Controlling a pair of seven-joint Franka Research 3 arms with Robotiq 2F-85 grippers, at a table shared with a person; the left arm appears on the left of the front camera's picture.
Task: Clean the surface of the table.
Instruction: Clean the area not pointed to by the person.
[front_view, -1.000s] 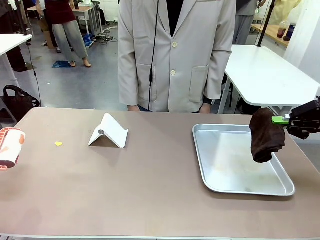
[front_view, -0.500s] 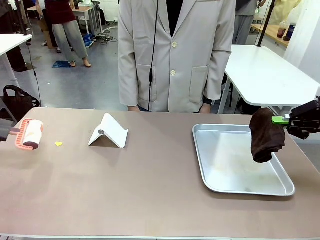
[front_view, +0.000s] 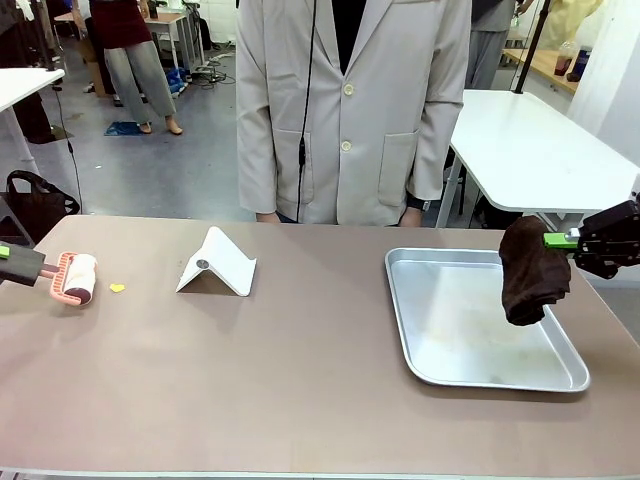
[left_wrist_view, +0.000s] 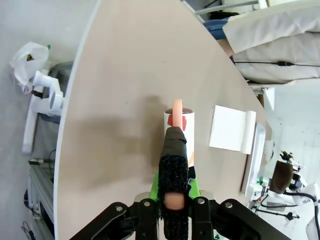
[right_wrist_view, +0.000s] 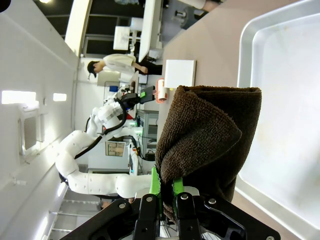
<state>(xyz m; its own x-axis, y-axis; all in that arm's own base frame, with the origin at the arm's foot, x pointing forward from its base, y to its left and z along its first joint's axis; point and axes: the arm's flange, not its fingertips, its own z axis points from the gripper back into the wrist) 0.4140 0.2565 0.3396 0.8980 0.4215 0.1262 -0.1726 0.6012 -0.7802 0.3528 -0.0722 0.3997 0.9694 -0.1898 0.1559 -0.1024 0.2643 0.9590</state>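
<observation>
The brownish table (front_view: 300, 370) spreads across the front view. At its left end my left gripper (front_view: 22, 266) is shut on the black-wrapped handle of a pink-framed lint roller (front_view: 78, 278), whose white roll sits low over the top, just left of a small yellow scrap (front_view: 117, 288). The left wrist view looks down the handle to the lint roller (left_wrist_view: 179, 127) over the table (left_wrist_view: 125, 75), held in my left gripper (left_wrist_view: 173, 202). At the right, my right gripper (front_view: 578, 242) is shut on a dark brown cloth (front_view: 533, 270) hanging above a silver tray (front_view: 450, 320).
A white folded stand (front_view: 216, 263) sits left of centre near the far edge. A person in a pale coat (front_view: 350, 110) stands at the far side. In the right wrist view the cloth (right_wrist_view: 210, 135) hangs from my right gripper (right_wrist_view: 167, 195) over the tray (right_wrist_view: 285, 100).
My left gripper has carried the lint roller rightward and away from the front, turning it so the roll points toward the yellow scrap. The right arm and cloth have not moved.
</observation>
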